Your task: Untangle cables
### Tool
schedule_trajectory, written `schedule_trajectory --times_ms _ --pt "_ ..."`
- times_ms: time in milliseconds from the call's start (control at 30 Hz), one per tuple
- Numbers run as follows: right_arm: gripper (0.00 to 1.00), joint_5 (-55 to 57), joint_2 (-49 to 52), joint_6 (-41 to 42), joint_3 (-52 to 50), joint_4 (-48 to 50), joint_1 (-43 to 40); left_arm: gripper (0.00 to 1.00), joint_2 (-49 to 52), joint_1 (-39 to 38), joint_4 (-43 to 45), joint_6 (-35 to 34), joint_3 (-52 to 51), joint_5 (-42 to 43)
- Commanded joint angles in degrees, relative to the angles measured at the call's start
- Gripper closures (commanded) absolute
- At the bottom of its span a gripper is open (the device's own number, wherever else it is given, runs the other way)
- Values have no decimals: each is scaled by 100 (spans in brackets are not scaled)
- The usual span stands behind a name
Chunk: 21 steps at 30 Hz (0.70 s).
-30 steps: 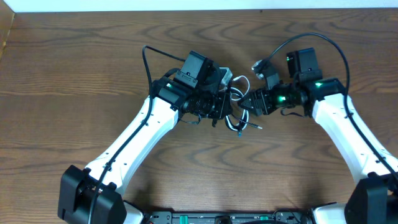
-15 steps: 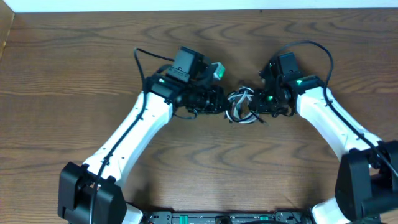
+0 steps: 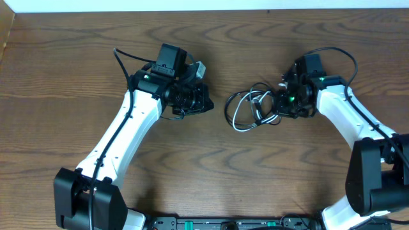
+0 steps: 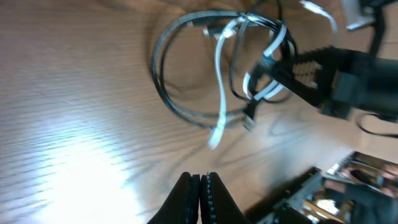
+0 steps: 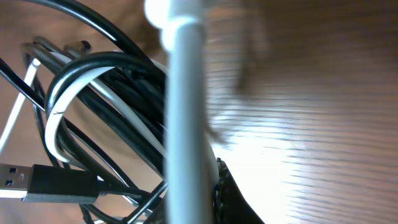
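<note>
— Two cables (image 3: 246, 110) lie looser now on the desk (image 3: 64, 64); our left claw (image 4: 200, 182), pinched together and empty, has backed off.
— Our right claw (image 3: 280, 106) has just closed at them; still tangled.

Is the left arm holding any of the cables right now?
No, the left end effector is shut on nothing and sits apart from the cables.

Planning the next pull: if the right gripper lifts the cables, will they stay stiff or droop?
Probably droop: the cables lie in loose, curved loops. Likely light, being thin. They may rise together, as black and white strands interlace near the right gripper.
</note>
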Motion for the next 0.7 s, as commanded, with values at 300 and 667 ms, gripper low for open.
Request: schedule_trajectory --times_ms 300,667 --pt "99 -1729 -1078 -1119 4 -9 17 24 -72 -168 205 531 57 -415" --pt "99 -1674 -1106 -1119 2 -26 17 2 -72 -195 817 662 57 -260"
